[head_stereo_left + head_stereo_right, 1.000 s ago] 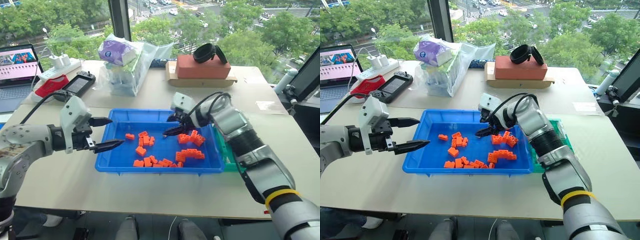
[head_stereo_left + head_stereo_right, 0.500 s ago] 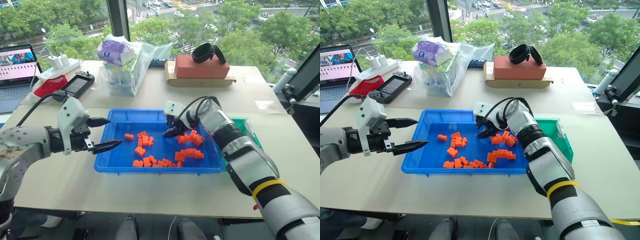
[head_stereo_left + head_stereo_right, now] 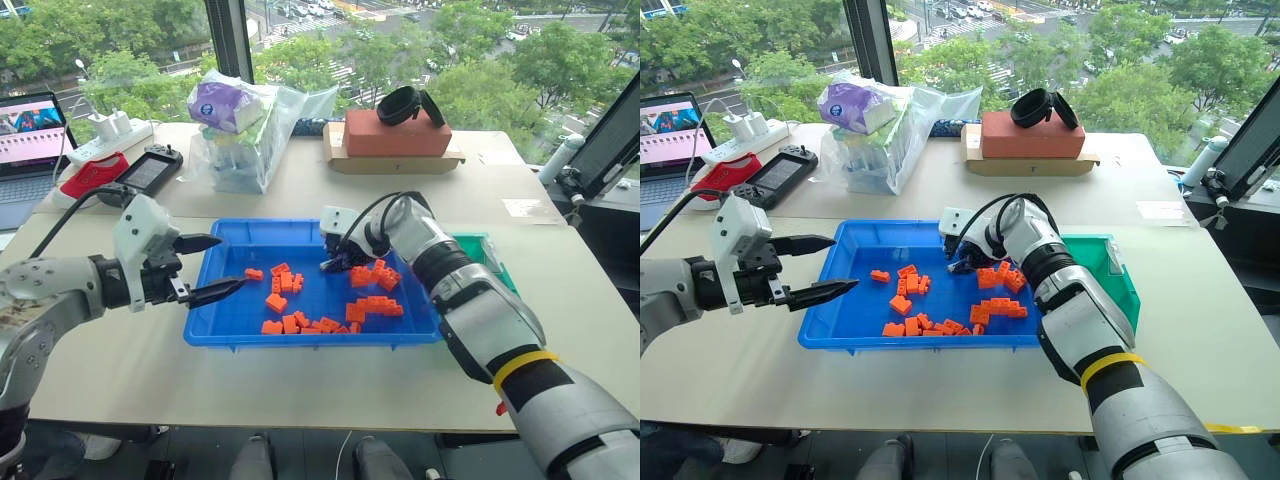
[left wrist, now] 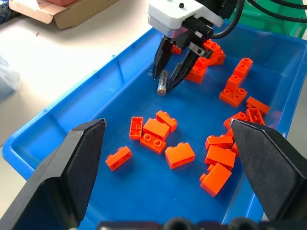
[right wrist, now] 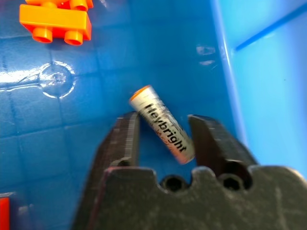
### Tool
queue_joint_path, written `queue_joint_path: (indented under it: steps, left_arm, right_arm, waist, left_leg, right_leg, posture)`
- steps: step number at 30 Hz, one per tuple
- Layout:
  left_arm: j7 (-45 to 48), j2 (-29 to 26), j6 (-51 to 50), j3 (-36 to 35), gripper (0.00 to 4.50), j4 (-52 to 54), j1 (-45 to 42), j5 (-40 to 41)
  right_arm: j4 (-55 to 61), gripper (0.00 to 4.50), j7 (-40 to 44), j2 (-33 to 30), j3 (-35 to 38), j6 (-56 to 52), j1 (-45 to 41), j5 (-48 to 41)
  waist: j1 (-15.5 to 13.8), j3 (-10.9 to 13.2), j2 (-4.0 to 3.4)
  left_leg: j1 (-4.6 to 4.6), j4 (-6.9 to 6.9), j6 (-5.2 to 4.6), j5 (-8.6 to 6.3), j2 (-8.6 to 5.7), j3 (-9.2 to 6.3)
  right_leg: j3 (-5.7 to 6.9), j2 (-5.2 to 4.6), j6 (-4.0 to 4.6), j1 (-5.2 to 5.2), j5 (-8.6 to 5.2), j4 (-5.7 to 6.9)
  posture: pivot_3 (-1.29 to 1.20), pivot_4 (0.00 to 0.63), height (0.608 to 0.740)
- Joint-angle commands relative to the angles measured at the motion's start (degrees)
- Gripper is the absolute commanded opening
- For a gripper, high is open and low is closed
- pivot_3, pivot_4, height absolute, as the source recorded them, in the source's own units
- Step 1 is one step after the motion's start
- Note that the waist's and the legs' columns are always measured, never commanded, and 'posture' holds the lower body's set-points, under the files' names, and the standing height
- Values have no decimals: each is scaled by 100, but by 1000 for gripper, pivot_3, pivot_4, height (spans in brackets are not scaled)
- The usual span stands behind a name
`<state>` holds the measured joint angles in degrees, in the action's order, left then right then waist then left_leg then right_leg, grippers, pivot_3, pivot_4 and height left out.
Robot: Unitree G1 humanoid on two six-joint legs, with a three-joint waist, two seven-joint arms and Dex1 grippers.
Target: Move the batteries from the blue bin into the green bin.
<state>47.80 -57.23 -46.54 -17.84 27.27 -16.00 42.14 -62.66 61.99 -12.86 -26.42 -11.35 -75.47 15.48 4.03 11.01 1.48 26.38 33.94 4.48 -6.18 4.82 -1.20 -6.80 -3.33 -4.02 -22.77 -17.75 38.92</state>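
Observation:
The blue bin lies mid-table, holding several orange bricks. One silver-grey battery rests on the bin floor near its far wall. My right gripper reaches down into the bin and is closing on that battery, one finger on each side and the battery slanted between them. The green bin stands against the blue bin's right side, partly behind my right arm. At the blue bin's left rim my left gripper hovers open and holds nothing.
Beyond the bins stand a plastic bag of goods and a cardboard tray with a red block. A laptop, power strip and handheld console sit at the far left. A window frame and a bottle edge the right.
My right gripper sank a little toward the bin's far wall and its fingers began closing around the battery. The left gripper stayed put.

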Motion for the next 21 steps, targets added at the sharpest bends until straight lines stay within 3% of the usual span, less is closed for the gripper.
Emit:
queue_joint_path:
  steps: [1, 7, 13, 16, 21]
  left_arm:
    - [-40, -15, 93, -184, 4500, 161, -32, 26]
    - [-19, -25, 124, -156, 4500, 110, -67, 6]
    - [69, 20, 131, 92, 4500, -35, -413, 53]
    - [171, 76, 91, 249, 4500, -91, -676, 146]
    - [238, 200, 120, 550, 4500, -365, -1016, 56]
  right_arm:
    - [-72, 374, 76, 16, 32, -182, -99, 115]
    - [271, 234, 286, -97, 279, -288, -174, -98]
    - [1450, 234, 884, -565, 713, -761, -121, -522]
    - [2330, 234, 1215, -1037, 1060, -1499, -73, -844]
    - [3561, 234, 1058, -2107, 1721, -2837, 238, -1154]
  waist:
    - [0, 0, 0]
    - [0, 0, 0]
    - [-11, 1, -1]
    - [-25, 2, -2]
    - [-99, 1, -1]
  left_leg:
    - [0, 0, 0, 0, 0, -1]
    - [0, 0, 0, 0, 0, -1]
    - [3, -1, 0, 0, -1, 0]
    - [4, -1, 0, 0, -1, -2]
    - [9, -1, 0, 0, -2, -2]
  right_leg:
    - [0, 0, 0, 0, 0, 0]
    - [1, 0, 0, 0, 0, 0]
    - [1, 0, 0, -4, 0, 0]
    - [3, 0, 0, -3, 0, -1]
    - [4, -1, 1, -5, -1, -3]
  posture:
    - [0, 150, 739]
    - [0, 150, 739]
    - [0, 150, 739]
    - [0, 150, 739]
    - [0, 150, 739]
